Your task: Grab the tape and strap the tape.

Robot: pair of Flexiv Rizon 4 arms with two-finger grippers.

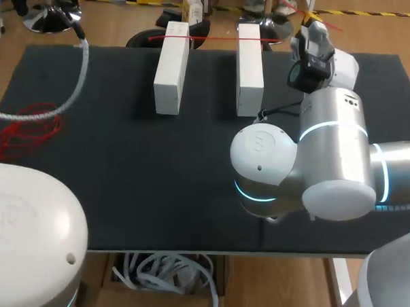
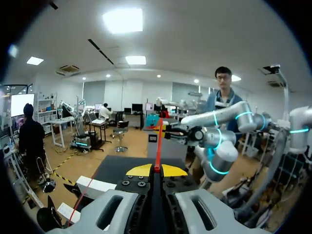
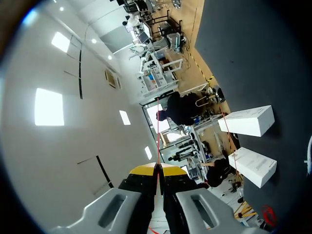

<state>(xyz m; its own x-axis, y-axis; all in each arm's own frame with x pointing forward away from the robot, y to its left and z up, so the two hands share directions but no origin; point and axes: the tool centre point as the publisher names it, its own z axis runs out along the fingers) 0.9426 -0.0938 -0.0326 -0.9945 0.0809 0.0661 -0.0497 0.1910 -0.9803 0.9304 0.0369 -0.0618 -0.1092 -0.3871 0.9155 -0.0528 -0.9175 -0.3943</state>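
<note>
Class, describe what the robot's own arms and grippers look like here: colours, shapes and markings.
The right arm is white and silver, with rounded joints ringed by glowing cyan bands; the left arm shows a rounded white housing. The left gripper and right gripper have grey slotted finger bodies, black bolted centres and yellow tips.

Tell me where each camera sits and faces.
Head view: fixed above and behind, looking down on the table; shows the left arm and right arm.
Left wrist view: on the left wrist, facing across the table toward the right arm; shows the left pincer shut on the red tape.
Right wrist view: on the right wrist, rolled sideways, facing past the white boxes; shows the right pincer shut on the red tape.
Shared: all three show the red tape.
</note>
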